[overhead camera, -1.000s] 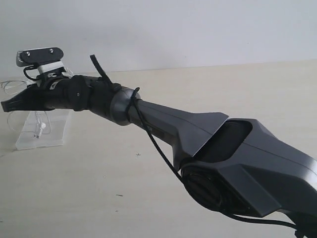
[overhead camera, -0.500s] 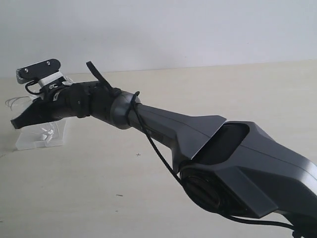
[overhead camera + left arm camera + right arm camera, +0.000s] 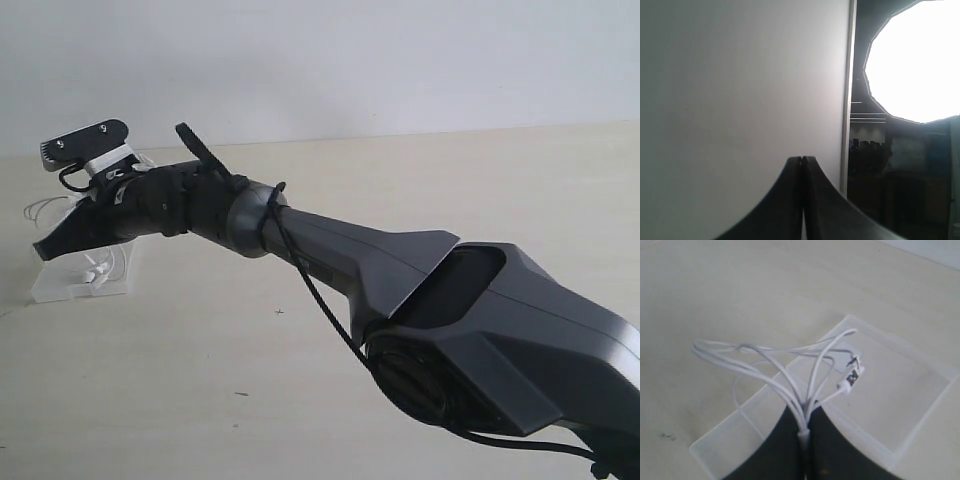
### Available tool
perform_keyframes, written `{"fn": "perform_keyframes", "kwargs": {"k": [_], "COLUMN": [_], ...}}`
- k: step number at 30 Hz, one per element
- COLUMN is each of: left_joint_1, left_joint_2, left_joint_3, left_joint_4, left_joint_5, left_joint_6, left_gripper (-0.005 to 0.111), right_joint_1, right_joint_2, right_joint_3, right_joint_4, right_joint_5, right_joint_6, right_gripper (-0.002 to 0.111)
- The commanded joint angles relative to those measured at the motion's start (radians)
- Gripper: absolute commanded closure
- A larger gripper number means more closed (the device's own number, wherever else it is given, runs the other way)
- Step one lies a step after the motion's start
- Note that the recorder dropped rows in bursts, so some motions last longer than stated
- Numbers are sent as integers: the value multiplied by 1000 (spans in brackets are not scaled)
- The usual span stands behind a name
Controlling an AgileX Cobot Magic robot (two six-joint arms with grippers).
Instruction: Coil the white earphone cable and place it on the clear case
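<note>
The right fingers point(image 3: 816, 434) are pinched tight on the cable point(image 3: 765, 362), with several strands bunched between their tips. From the tips the loops fan out over one end of the case point(image 3: 905, 405) and past its edge. The case lies flat on the table point(image 3: 715, 285). The cable's plug point(image 3: 852, 375) hangs over the case. The left fingers point(image 3: 794, 176) are pressed together, holding nothing.

Exterior looks along the right arm point(image 3: 340, 250) to the clear case point(image 3: 60, 286), which the right wrist views closely from above.
</note>
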Motion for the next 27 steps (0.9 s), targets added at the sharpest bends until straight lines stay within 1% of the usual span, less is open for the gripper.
{"fn": "perform_keyframes", "kwargs": {"k": [1,7,16,18,20,27], "left_joint_1": [-4,-4,-4,-4,-4,-4], "left_joint_2": [-2,-2,-2,-2,-2,-2], "left_joint_3": [-11,-11,-11,-11,-11,-11], "left_joint_4": [-2,-2,-2,-2,-2,-2], "left_joint_5": [-6,-6,-6,-6,-6,-6], "left_joint_6": [6,6,6,6,6,6], "left_gripper": [107,107,107,107,107,107], "right_joint_1": [-5,-5,-5,-4,-4,-4], "right_joint_2": [-2,-2,-2,-2,-2,-2], "right_joint_3": [-10,-10,-10,-10,-10,-10], "right_joint_4": [-11,-46,-48,-48,-43,-43], "right_joint_5": [12,63,69,67,67,69], "right_joint_6": [2,2,2,2,2,5], "right_gripper": [108,108,108,106,101,76]}}
